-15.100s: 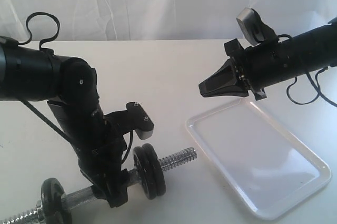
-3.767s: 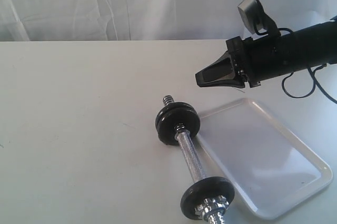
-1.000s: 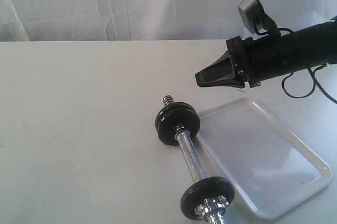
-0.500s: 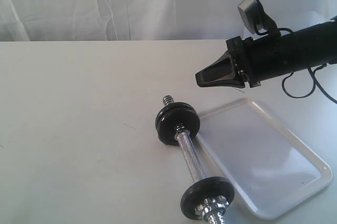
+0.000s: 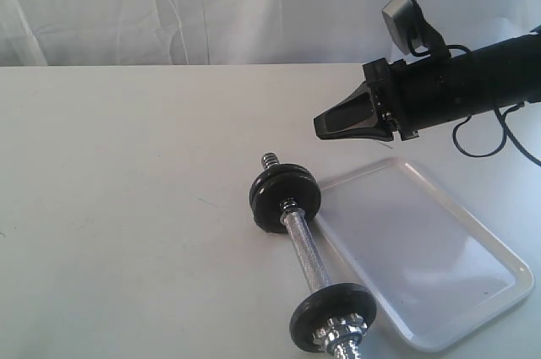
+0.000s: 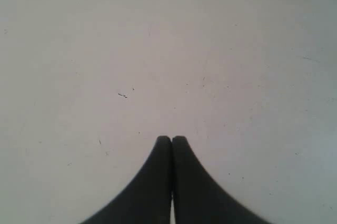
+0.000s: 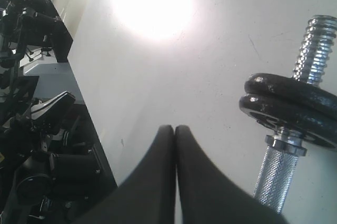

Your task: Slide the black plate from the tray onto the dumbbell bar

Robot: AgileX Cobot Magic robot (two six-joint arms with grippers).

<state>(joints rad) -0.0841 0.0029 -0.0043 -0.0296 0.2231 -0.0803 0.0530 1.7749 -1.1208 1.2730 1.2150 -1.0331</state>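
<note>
left jaws and right jaws pressed together — dumbbell bar (image 5: 308, 253) just beside the tray (image 5: 423, 241).

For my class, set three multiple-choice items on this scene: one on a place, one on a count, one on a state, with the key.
1. Where does the dumbbell bar lie?
A. on the table beside the tray
B. inside the tray
C. held in jaws

2. How many black discs sit at the bar's end nearer the right gripper?
A. one
B. two
C. four

3. How do that gripper's jaws stand?
A. wide open
B. shut, holding nothing
C. shut on a disc

Key: 1 A, the bar rests outside the tray's rim; 2 B, the right wrist view shows two stacked; 3 B, the jaws meet with nothing between.
</note>
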